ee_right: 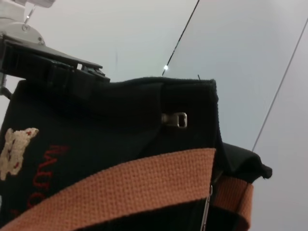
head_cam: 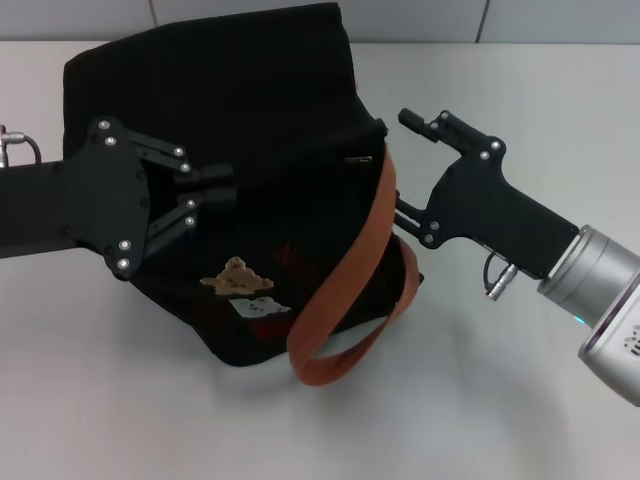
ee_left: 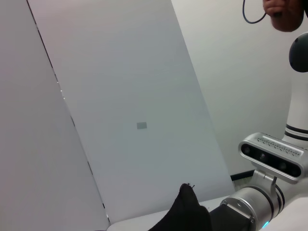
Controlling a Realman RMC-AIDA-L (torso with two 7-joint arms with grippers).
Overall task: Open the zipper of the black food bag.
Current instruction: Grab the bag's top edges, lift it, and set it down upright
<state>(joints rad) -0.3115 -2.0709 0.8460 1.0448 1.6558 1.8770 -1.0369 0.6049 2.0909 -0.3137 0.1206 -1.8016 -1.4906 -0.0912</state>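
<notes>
The black food bag [head_cam: 250, 110] lies tilted in the middle of the table, its bear and cloud patches [head_cam: 245, 288] facing up. A brown-orange strap handle [head_cam: 350, 270] hangs off its right side. My left gripper [head_cam: 225, 185] comes in from the left and is shut on the bag's fabric. My right gripper [head_cam: 400, 165] stands open at the bag's right side, next to the strap. A small silver metal piece [ee_right: 175, 119] shows near the bag's upper edge, also visible from the head [head_cam: 358, 158]. I cannot make out the zipper line on the black fabric.
The white table [head_cam: 120, 420] extends in front of the bag and to its right. A grey panelled wall [ee_left: 144, 96] stands behind. A person's hand [ee_left: 284, 14] holding a cable shows high up in the left wrist view.
</notes>
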